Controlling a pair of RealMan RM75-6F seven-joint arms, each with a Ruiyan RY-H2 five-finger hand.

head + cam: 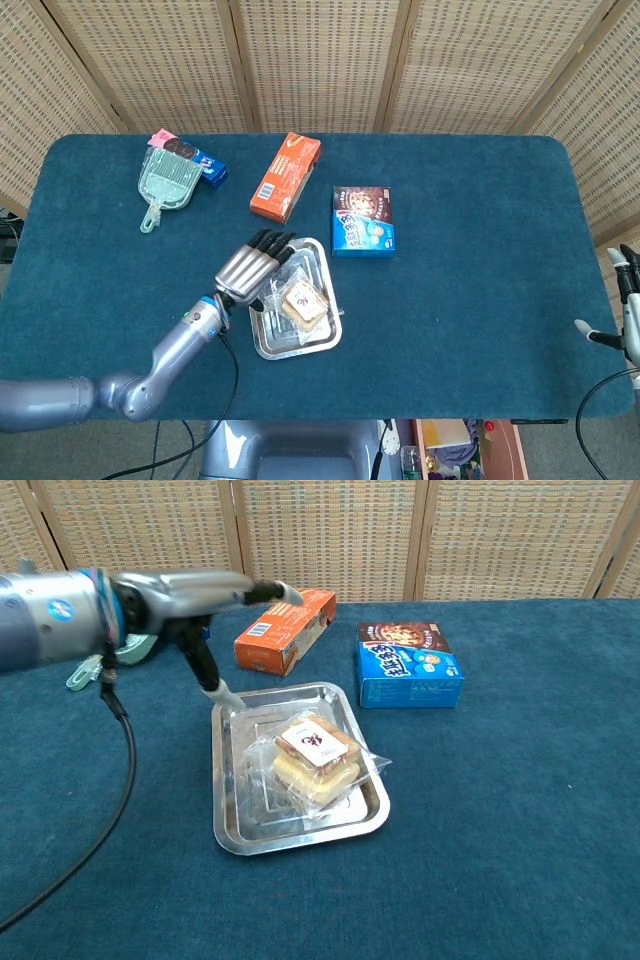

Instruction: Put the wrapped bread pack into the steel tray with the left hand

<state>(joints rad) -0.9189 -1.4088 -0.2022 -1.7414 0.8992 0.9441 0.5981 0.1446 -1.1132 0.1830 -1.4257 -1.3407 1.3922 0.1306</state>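
Observation:
The wrapped bread pack (303,303) (317,757) lies inside the steel tray (272,343) (232,825), its clear wrapper spreading toward the tray's right rim. My left hand (249,269) (205,610) hovers above the tray's far left corner with its fingers spread apart and nothing in them. It is apart from the pack. At the right table edge only a sliver of my right hand (621,300) shows in the head view; how its fingers stand is unclear.
An orange box (285,176) (285,630) and a blue snack box (363,221) (409,665) lie behind the tray. A green dustpan (168,186) and a blue packet (206,165) sit at the far left.

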